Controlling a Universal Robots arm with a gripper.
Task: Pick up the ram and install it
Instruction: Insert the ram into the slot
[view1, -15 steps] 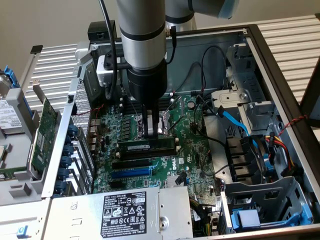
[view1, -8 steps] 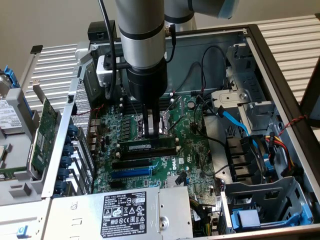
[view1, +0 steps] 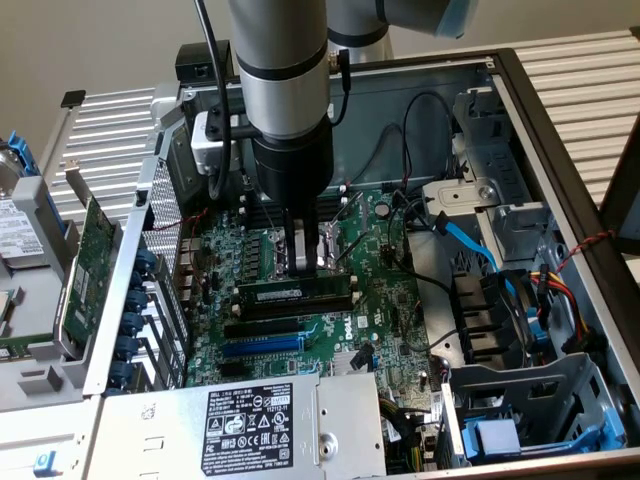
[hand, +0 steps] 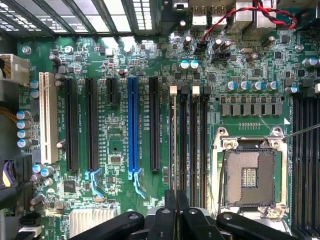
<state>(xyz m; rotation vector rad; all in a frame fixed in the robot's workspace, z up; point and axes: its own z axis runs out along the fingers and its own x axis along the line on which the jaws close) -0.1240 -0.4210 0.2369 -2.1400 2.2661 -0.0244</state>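
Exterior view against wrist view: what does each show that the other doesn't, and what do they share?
Exterior view: the arm, the labelled power supply and a green expansion card beside the case. Wrist view: a white slot and the bare contacts inside the CPU socket. Both: the shut gripper right over the ram, and the blue slot.

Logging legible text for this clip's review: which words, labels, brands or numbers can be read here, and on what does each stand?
No text can be quoted with certainty.
Black label on the power supply: white print and symbols, too small to read.
White sticker on the ram: too small.
White printing on the motherboard: too small.
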